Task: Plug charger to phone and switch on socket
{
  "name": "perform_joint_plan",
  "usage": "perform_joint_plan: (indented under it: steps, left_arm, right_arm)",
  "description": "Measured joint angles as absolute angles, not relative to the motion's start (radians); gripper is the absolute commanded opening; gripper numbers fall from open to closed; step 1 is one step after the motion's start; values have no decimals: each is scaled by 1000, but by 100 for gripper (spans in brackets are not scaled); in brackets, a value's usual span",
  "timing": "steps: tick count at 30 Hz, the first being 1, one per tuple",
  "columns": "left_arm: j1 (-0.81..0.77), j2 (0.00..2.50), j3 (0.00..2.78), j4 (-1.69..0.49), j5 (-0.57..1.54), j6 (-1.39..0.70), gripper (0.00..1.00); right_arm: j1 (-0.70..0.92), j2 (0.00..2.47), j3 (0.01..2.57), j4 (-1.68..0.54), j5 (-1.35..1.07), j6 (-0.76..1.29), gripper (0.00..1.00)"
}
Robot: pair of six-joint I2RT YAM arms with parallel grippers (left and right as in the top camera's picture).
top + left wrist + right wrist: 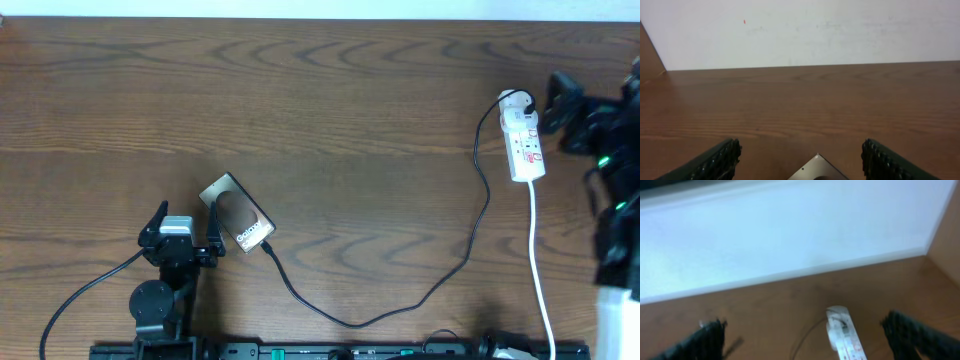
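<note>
the left end effector (800, 146) is held well above the counter (320, 90) with its fingers well apart and nothing between them. in its own view one corner of the phone (237, 215) pokes up at 6 o'clock in the gap, so it looks set to steady or release the phone, not to carry it. from overhead the phone lies flat, slanted, just beside that end effector at about 2 o'clock, its lettered end toward 5 o'clock.

the charger (350, 322) meets the phone at that 5 o'clock end. the tip touches the edge, but whether it is fully seated is too small to tell. from there the cable sags toward 6 o'clock, then climbs in a slack loop toward 2 o'clock to the socket (525, 135). the slack suggests nothing is tugging the phone.

the right end effector (804, 322) is spread as wide as it goes and holds nothing. in its view the socket sits low, just right of centre, ahead of the fingers and apart from them. overhead the arm is moving at 3 o'clock of the socket, high above the red switches (534, 155). that reads as the arm drawing back; the plugging step looks done or nearly so, the switching is unclear.
</note>
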State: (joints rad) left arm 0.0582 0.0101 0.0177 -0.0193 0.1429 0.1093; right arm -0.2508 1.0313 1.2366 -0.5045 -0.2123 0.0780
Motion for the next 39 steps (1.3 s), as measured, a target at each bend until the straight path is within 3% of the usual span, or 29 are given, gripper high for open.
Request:
perform_joint_plan:
  steps: [6, 12, 20, 22, 28, 39]
  left_arm:
    - [58, 10, 18, -20, 140, 110, 80]
    - [58, 10, 18, -21, 139, 109, 80]
    - [58, 11, 18, -21, 139, 109, 80]
    - [58, 11, 18, -21, 139, 109, 80]
    - [58, 11, 18, -21, 139, 109, 80]
    - [58, 11, 18, -21, 139, 109, 80]
  right_arm:
    - [-160, 793, 751, 4, -162, 107, 99]
    - [-112, 575, 397, 178, 1, 233, 99]
    - [-62, 293, 69, 199, 95, 283, 99]
    - [-56, 223, 22, 110, 104, 287, 99]
    - [-47, 101, 6, -59, 113, 268, 99]
    - [-25, 13, 6, -64, 94, 82, 99]
